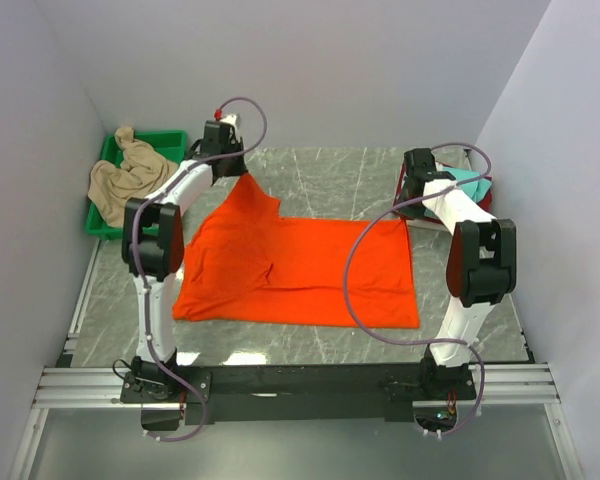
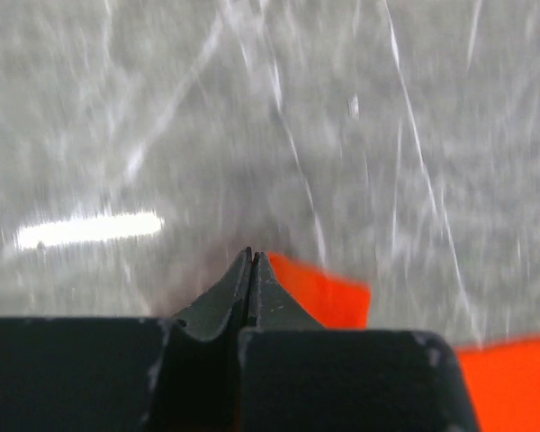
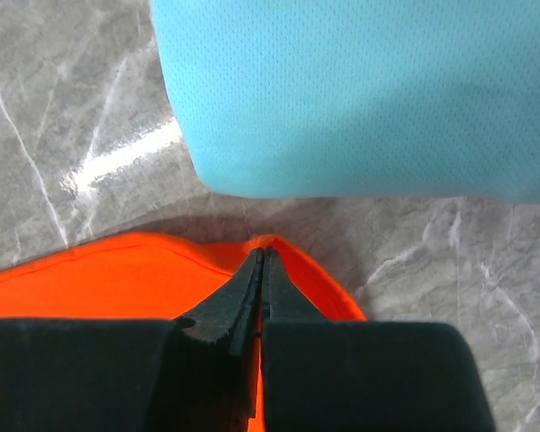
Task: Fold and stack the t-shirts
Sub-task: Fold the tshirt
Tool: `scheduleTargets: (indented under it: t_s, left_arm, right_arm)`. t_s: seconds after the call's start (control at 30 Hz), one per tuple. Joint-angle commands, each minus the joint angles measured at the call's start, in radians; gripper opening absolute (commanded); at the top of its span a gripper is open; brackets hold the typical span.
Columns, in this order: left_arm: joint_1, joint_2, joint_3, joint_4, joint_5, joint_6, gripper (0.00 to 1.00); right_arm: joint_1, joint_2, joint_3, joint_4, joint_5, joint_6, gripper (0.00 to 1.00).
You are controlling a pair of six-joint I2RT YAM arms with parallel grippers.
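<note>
Bright orange cloth t-shirt (image 1: 300,270) is lying spread, long axis running left to right.
Left gripper (image 2: 252,258) and right gripper (image 3: 261,255) are each clamping a far corner, cloth trailing toward the bases; a teal shirt (image 3: 360,90) is resting just beyond.

My left arm (image 1: 155,300) and right arm (image 1: 480,262): white tubes, black joint housings. A mauve cable (image 1: 346,275) loops along each. Black bases (image 1: 152,382) sit at 6 o'clock. My fingers (image 3: 234,301) are black, tapered and finely toothed.
</note>
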Motion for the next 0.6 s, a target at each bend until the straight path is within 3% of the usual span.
scheduleTargets:
  t_s: [0.0, 0.23, 0.57]
  left_arm:
    - [0.003, -0.2, -0.148, 0.104, 0.088, 0.053, 0.0]
    - [0.003, -0.509, -0.524, 0.157, 0.101, 0.036, 0.01]
    - [0.003, -0.775, -0.822, 0.114, 0.087, 0.004, 0.0]
  right_arm:
    - [-0.006, -0.038, 0.017, -0.011, 0.017, -0.009, 0.0]
    - [-0.006, -0.125, -0.084, 0.006, 0.008, -0.014, 0.0]
    - [-0.006, -0.246, -0.228, 0.023, 0.006, -0.018, 0.0]
